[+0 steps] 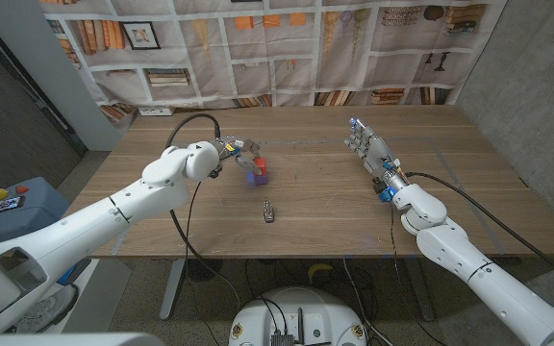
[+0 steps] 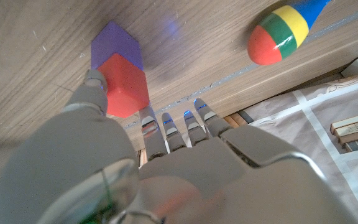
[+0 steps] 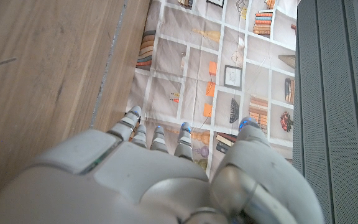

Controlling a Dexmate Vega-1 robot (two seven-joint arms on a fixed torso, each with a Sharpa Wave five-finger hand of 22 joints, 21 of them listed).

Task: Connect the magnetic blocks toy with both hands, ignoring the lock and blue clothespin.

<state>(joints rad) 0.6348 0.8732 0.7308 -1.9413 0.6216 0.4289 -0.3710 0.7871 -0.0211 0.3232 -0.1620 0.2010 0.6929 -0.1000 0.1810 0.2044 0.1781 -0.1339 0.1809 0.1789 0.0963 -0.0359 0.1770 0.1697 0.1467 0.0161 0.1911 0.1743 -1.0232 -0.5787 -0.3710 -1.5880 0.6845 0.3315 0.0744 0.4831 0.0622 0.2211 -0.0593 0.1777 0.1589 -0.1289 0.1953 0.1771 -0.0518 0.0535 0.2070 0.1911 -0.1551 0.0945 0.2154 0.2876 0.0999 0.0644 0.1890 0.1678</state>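
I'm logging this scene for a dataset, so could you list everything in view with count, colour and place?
Red block: one, red, at the left hand's fingers, on top of the purple block.
Purple block: one, purple, joined to the red block.
Small metal object: one, grey, on the table's middle, nearer the robot; too small to identify.
Striped toy: one, red, green, yellow and blue, lying on the table past the blocks.
Table: one, wooden.
Backdrop: one, printed with bookshelves, behind the table.
Left hand: one, grey, at the blocks.
Right hand: one, grey, fingers apart, holding nothing.
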